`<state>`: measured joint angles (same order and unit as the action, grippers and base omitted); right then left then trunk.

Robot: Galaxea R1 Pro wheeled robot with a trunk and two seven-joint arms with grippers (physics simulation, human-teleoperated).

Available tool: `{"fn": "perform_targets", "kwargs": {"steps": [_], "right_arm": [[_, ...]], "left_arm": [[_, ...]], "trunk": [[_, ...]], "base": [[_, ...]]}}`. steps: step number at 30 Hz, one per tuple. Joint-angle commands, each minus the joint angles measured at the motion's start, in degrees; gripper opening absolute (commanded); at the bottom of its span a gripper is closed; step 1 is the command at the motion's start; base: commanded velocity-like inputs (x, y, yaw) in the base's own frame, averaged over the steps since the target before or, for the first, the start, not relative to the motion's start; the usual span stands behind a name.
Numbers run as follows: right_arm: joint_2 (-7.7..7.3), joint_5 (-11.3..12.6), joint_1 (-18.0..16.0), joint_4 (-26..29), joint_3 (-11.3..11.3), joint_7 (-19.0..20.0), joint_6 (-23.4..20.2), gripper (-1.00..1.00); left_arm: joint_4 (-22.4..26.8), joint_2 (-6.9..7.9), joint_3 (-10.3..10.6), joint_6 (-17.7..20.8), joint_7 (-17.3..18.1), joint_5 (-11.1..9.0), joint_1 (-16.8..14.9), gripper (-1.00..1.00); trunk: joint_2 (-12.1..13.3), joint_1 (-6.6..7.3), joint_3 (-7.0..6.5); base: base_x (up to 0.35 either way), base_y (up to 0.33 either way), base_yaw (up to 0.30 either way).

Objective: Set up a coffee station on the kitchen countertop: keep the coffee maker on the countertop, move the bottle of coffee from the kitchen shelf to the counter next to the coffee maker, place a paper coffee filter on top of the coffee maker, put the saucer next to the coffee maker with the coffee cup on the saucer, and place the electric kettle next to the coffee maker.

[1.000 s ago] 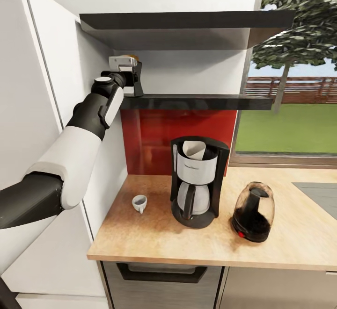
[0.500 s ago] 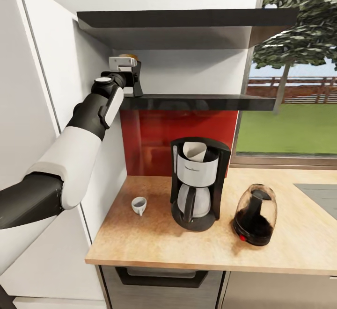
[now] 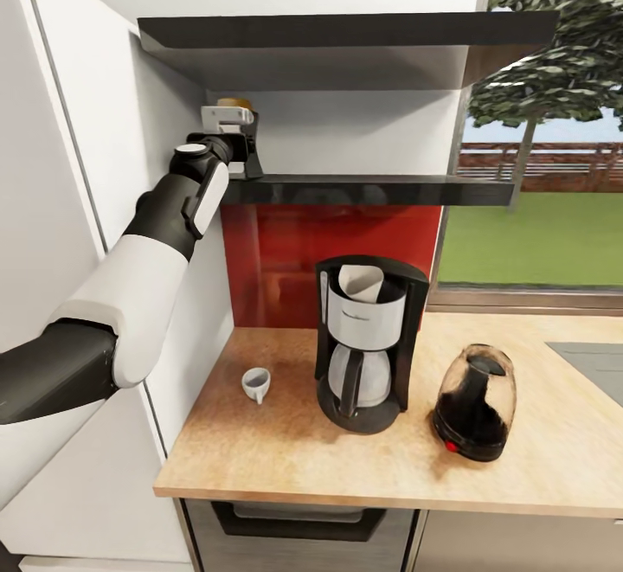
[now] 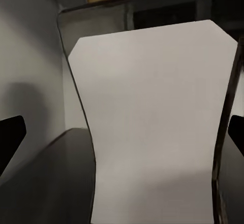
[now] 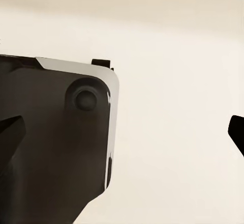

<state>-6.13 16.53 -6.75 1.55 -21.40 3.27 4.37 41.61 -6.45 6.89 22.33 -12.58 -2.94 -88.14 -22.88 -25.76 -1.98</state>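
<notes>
Bottle of coffee [image 3: 234, 106] sits on the kitchen shelf [image 3: 372, 189], at the shelf's wall-side end, tucked in the corner w/ the white cabinet side. Only its gold-brown cap shows above the left gripper [image 3: 242, 135] in the head view. Left wrist view: white label [image 4: 157, 127] of the bottle fills the space btw the two dark fingertips [image 4: 10, 140], which sit wide apart either side of it, not touching the label. So left gripper is spread, around the bottle, not clamped.

A thicker black board [image 3: 346, 40] hangs just above the shelf, leaving a tight slot for the arm. Red backsplash [image 3: 285, 252] below the shelf.

Under the shelf, on the kitchen countertop [image 3: 285, 459]: coffee maker [image 3: 368, 343] w/ the paper coffee filter [image 3: 362, 282] in its top. Coffee cup [image 3: 256, 383] stands upright, near the coffee maker on the wall side, apart from it. Electric kettle [image 3: 474, 403] stands near the coffee maker on the window side, leaning slightly.

Right wrist view: right gripper [image 5: 122, 137] fingertips wide apart, nothing btw them but a dark robot part [image 5: 56, 137] and a pale surface behind.
</notes>
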Motion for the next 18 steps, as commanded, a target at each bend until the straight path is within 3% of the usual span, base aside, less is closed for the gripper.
{"fn": "perform_targets", "kwargs": {"steps": [1,10,18], "right_arm": [[0.0,0.6,0.0,-0.1,-0.4,0.3,0.2,1.0],[-0.02,0.6,0.0,-0.1,-0.4,0.3,0.2,1.0],[-0.02,0.6,0.0,0.0,-0.4,0.3,0.2,1.0]], "left_arm": [[0.1,0.03,0.2,0.3,-0.4,-0.3,0.0,1.0],[0.0,0.04,0.2,0.2,-0.5,-0.2,0.0,1.0],[0.2,0.04,0.3,0.1,0.7,0.0,2.4,1.0]], "trunk": [[0.0,-0.03,0.02],[0.0,-0.03,0.02],[0.0,-0.03,0.02]], "base": [[0.04,0.0,0.0],[0.009,0.0,0.0],[0.0,0.0,0.0]]}}
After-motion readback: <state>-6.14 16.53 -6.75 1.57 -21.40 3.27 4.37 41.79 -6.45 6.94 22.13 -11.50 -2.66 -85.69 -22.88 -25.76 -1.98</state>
